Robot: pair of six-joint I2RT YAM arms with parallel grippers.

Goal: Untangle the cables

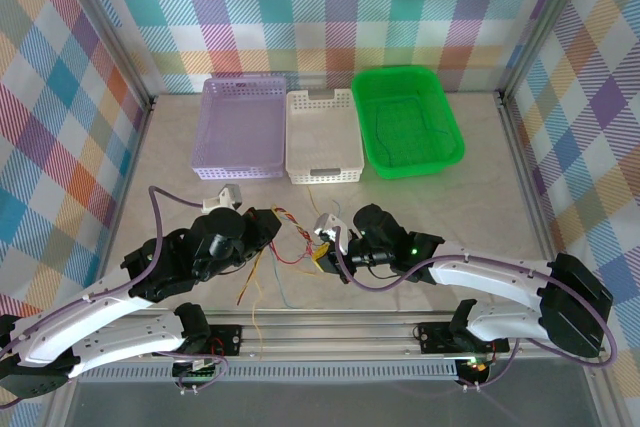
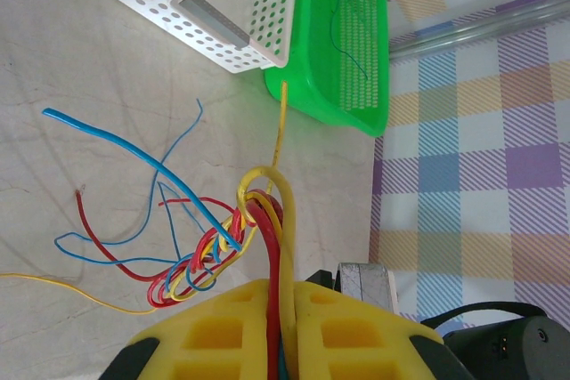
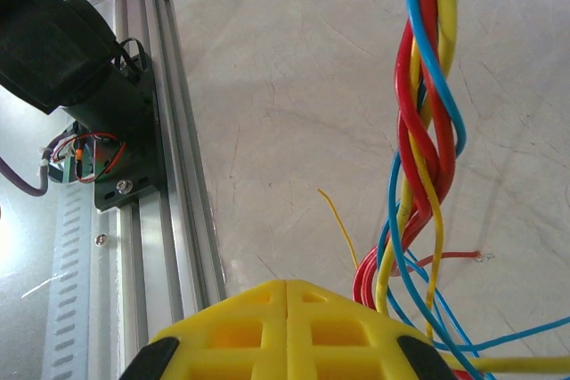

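Beige table, plaid walls. Near the front edge, between my two arms, lie the cables: thin red, yellow and blue wires twisted into one braid, with loose ends splayed over the surface. My left gripper has its yellow pads closed on the braid, and red and yellow strands run into the seam. My right gripper sits at the bundle's other side, fingers pressed together. The wires pass just beside it, and I cannot tell whether any strand is pinched. Further back, in a row, stand the purple basket, white basket and green basket, the green one holding a blue wire.
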